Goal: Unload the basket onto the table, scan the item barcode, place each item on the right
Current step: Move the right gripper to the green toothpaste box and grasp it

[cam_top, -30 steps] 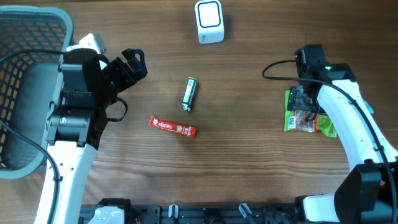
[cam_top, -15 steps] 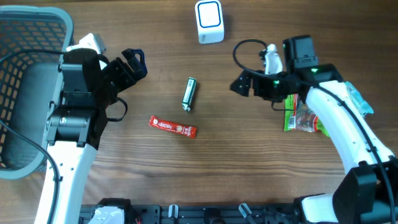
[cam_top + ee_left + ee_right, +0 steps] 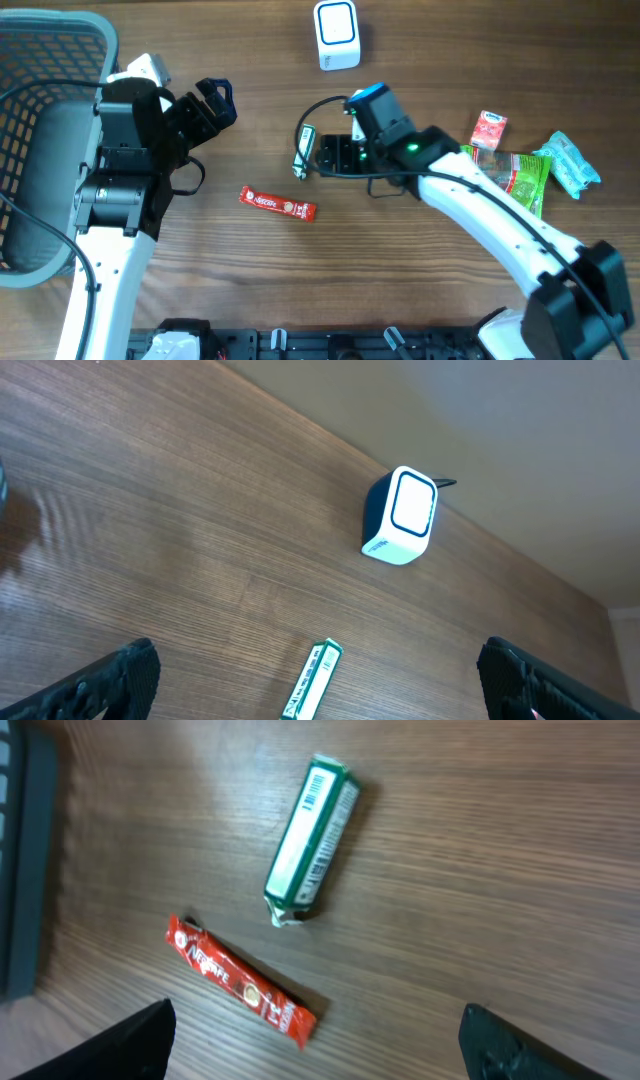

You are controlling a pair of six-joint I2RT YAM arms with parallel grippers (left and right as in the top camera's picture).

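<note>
Wood (image 3: 500,870) shows bare around the green packet (image 3: 312,838), right gripper (image 3: 318,1048) beside it spread wide, empty.

right jaws just beside green pack (image 3: 304,150) — red sachet (image 3: 278,204) near, white scanner (image 3: 336,34) well apart

Basket (image 3: 40,60): far left corner of table (image 3: 420,280). Scanner (image 3: 336,35): far edge, centre. Pack (image 3: 304,151): mid-table, in front of the scanner and well apart from it, one end pointing roughly toward it. Stick (image 3: 278,204): in front and slightly left of the pack, near, not touching. Right side: bag (image 3: 512,175), small carton (image 3: 488,130) just behind it, another packet (image 3: 567,165) just to its right.
</note>
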